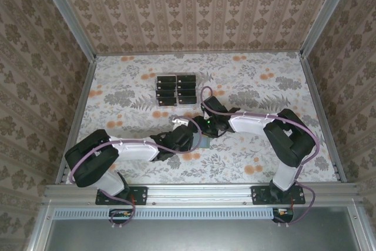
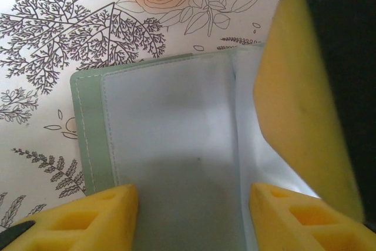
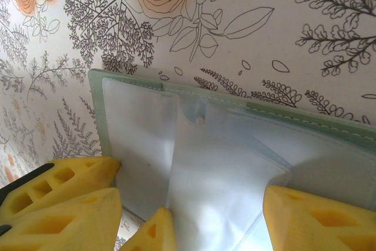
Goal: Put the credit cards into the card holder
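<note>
A: Starting overhead. Anything on surfaces?

B: Seeing a desk [image 1: 264,86] papered in a pale floral print, grey leaves and orange blooms, matte and flat. Boxed in by walls [image 1: 200,10] of beige damask stripes, with metal posts [image 1: 69,13] at the corners.

A: And the task's things?

B: Spotted the credit cards [image 1: 167,83] at twelve o'clock from the middle: thin dark rectangles, stood in two columns in a clear slotted rack [image 1: 177,90]. Found the card holder [image 1: 203,144] at the very middle, just a grey-green sliver beneath both hands.

A: Poses?

B: Stretched in from eight o'clock, the left hand [image 1: 189,139]; from three o'clock, the right hand [image 1: 205,133]. Elbows bent, tips nearly meeting over the holder.

A: On to the left wrist.

B: Looking down on the holder lying open: dull green cover with a stitched edge, glossy clear sleeves [image 2: 176,127] inside. Flanked at five and seven o'clock by yellow ribbed fingertips [image 2: 106,216], spread apart, pinching nothing. Noting another yellow finger [image 2: 299,104] at three o'clock, over the sleeves; cannot tell about contact.

A: Right wrist?

B: Open holder again, stitched green rim from twelve to three o'clock, one clear leaf raised and creased. Yellow tips [image 3: 317,221] spread wide at five and seven o'clock, gripping nothing. More yellow tips crowding in near seven o'clock; hard to say whose.
</note>
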